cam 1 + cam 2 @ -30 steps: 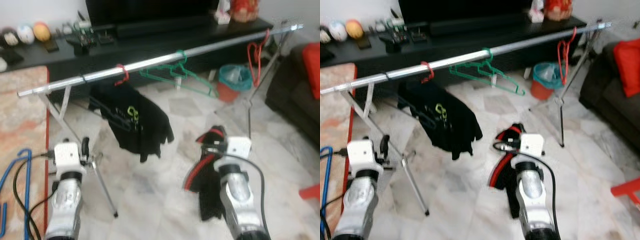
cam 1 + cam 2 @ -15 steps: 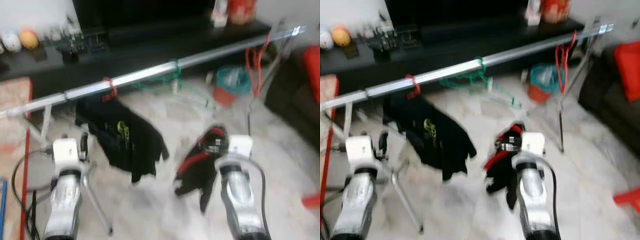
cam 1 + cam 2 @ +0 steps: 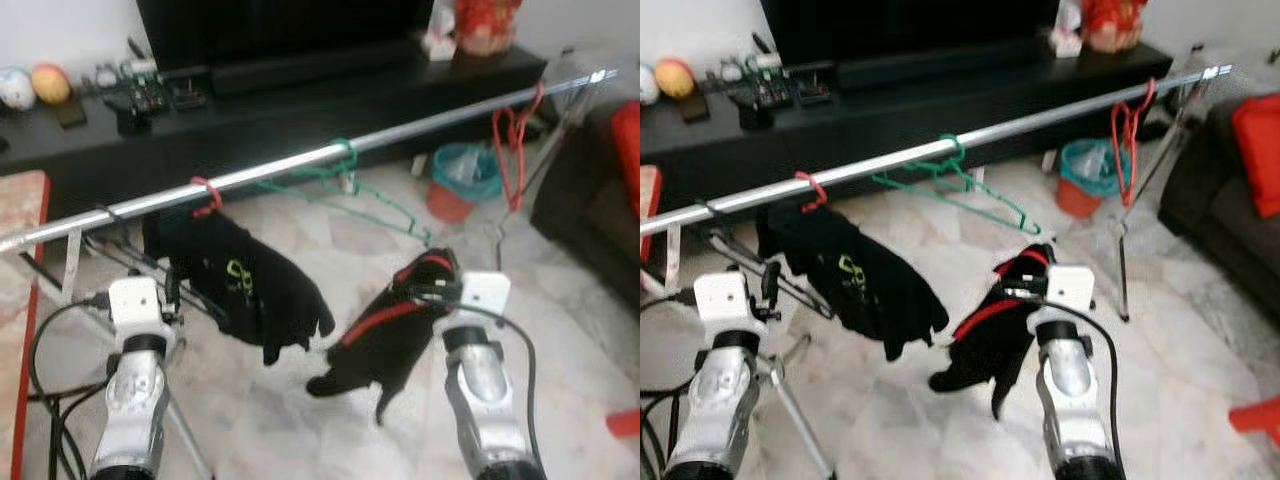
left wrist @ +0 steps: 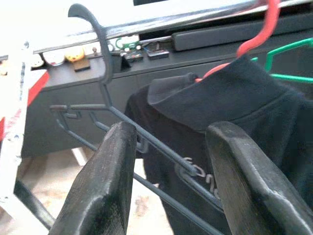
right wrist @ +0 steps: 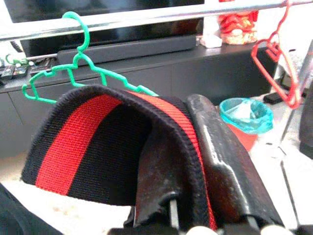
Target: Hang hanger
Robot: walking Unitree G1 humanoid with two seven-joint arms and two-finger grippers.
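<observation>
A silver rail (image 3: pixel 420 125) slants across the room on tripod legs. On it hang a red hanger (image 3: pixel 205 195) carrying a black shirt (image 3: pixel 250 295), an empty green hanger (image 3: pixel 350 170) and an empty red hanger (image 3: pixel 512 130) near the far end. A dark grey hanger (image 4: pixel 105 83) has its hook at the rail; its bars pass between the spread fingers of my left gripper (image 4: pixel 173 132), which is open just below the rail's left part (image 3: pixel 170 290). My right gripper (image 3: pixel 435 275) is shut on a black garment with a red stripe (image 5: pixel 83 142), which dangles above the floor.
A long black TV bench (image 3: pixel 300 90) with small items runs behind the rail. An orange bin with a teal liner stands under the rail's right part. A dark sofa (image 3: pixel 585 200) is at the right, a red-edged table (image 3: pixel 15 300) at the left.
The view has shifted rightward and the rail looks nearer. My right gripper has moved the black and red garment, which now swings out to the left. The left gripper stays by the dark hanger.
</observation>
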